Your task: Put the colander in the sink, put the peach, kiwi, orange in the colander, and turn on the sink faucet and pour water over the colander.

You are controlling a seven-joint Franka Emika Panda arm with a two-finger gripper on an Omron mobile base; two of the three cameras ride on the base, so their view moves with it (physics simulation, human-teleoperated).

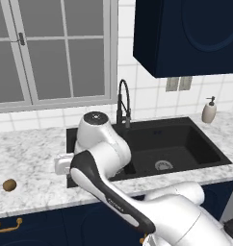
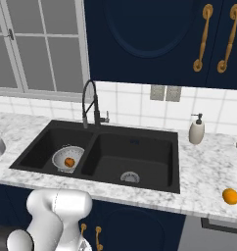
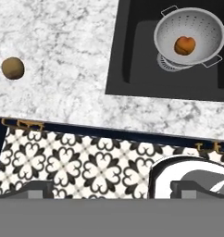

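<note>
We look down from the hand and see the colander sitting in the sink, in the left bowl, right over the round drain. It stands upright, and one fruit, the peach, lies in the middle of it. In the right base view the colander is also in the left bowl of the sink, with the peach inside.

The kiwi lies on the marble counter, well away from the sink, on the same side as the colander. In the left base view the kiwi sits near the front edge of the counter, left of the sink.

The orange lies on the counter on the other side of the sink, near the front edge. A beige soap bottle stands by the back corner of the sink.

The black sink faucet stands behind the sink, between the two bowls. We see it in the left base view too.

The gripper hangs out past the front edge of the counter, over the patterned floor. Its fingers are spread wide and hold nothing.
</note>
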